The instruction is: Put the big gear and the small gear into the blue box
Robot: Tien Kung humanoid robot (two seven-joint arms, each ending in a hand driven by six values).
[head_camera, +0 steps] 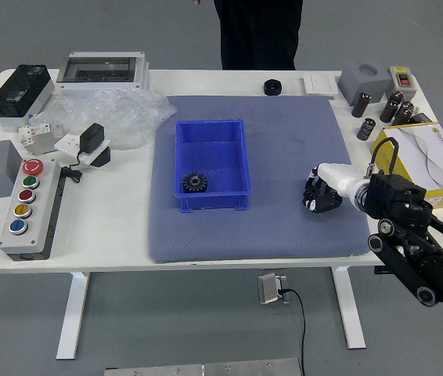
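My right hand point(315, 196) is low over the right part of the blue-grey mat point(276, 235), its fingers curled in toward the thumb. No gear can be made out at the fingers, and what lies under or inside them is hidden. Left of the hand, with bare mat between, stands the blue box point(246, 160). One black gear point(195, 182) lies inside the box, in its near left corner. I cannot tell whether it is the big or the small one. The left arm is out of view.
Dark cylinders point(366, 129) and a yellow box point(433, 160) stand at the right. A black round piece point(272, 87) sits beyond the mat. Clear plastic point(131, 117) and a button panel point(30, 211) are at the left. A person stands at the far side, hands off the table.
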